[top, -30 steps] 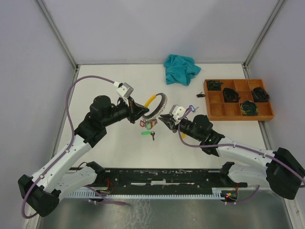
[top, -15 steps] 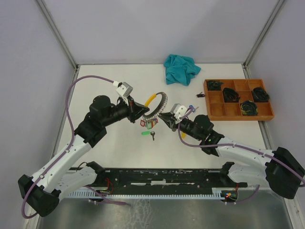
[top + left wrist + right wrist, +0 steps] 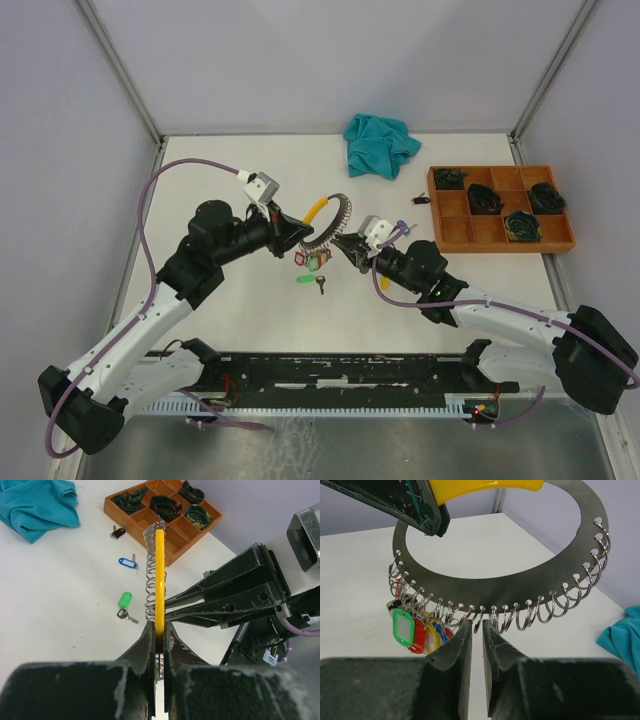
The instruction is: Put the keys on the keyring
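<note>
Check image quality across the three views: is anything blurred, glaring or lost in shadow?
Top external: even light, faint shadows, sharp, but the keyring is tiny. Left wrist: the left claw up close is blurred; the wooden tray behind is crisp. Right wrist: the right claw is soft, the key tags sharp. No harsh glare anywhere.

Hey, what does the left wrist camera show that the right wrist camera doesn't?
Only the left wrist: the tray, a green-tag key and a blue-tag key lying loose, and a black fob. Only the right wrist: the keyring seen flat-on, its row of small loops, and coloured tags hanging from them. Both: the keyring, its yellow handle clamped in the left gripper, the right gripper at the loops, and the cloth.
</note>
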### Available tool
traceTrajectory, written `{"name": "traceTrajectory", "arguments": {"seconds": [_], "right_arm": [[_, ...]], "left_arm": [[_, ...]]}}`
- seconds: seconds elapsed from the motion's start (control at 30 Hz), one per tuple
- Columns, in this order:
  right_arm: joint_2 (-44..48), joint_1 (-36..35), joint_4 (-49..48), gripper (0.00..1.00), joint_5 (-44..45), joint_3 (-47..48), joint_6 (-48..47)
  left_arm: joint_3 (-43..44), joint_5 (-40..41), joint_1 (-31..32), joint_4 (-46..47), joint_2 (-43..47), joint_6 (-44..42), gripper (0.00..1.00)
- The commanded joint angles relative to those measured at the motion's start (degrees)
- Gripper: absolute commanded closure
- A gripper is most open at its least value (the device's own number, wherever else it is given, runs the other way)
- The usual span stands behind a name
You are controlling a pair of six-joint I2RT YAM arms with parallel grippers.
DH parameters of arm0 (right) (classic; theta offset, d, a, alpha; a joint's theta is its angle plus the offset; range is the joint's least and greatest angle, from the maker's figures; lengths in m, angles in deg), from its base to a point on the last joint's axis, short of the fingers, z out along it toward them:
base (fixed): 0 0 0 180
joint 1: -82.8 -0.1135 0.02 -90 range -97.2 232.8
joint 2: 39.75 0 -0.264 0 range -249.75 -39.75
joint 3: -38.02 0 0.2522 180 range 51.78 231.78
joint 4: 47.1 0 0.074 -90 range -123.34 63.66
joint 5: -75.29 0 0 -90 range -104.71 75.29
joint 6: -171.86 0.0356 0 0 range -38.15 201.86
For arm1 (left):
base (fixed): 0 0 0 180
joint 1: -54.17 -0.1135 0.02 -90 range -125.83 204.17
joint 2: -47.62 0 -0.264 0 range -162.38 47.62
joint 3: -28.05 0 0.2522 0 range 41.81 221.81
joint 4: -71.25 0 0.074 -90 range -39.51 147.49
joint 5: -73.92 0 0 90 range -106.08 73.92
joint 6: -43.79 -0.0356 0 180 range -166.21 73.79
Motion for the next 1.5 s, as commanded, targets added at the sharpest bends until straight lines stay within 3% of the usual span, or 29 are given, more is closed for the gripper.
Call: {"name": "traceTrajectory", "arguments": {"seconds": [0.0,0.23,0.4,0.7,0.83,1.17,1.47], "right_arm": [[-0.23,-0.28,-3.69,0.79,1.03,1.76,0.74],[-0.12,-0.30,-3.48,0.86,0.73,1.85,0.62],[0.68,-0.27,-1.74,0.99,0.19,1.91,0.10],[4.18,-0.23,1.87,0.99,0.25,0.46,-0.42],[6.23,-0.22,4.29,0.99,0.39,-0.21,-0.74],[8.63,0.92,11.21,0.99,-2.22,0.51,-1.70],[8.65,6.16,20.86,0.99,-13.42,4.19,-1.37]], "left_arm": [[0.42,-1.14,0.34,5.41,0.55,1.91,0.97],[0.10,-0.91,0.32,5.43,0.79,2.32,0.97],[-0.64,0.81,0.33,5.39,1.17,4.38,0.97],[-6.12,8.74,0.23,8.31,2.19,15.94,0.96],[-11.05,10.19,0.25,12.88,3.00,23.17,0.88],[-23.42,8.19,0.21,27.04,3.92,36.42,0.52],[-26.68,14.70,-0.41,19.37,6.93,37.91,0.29]]}}
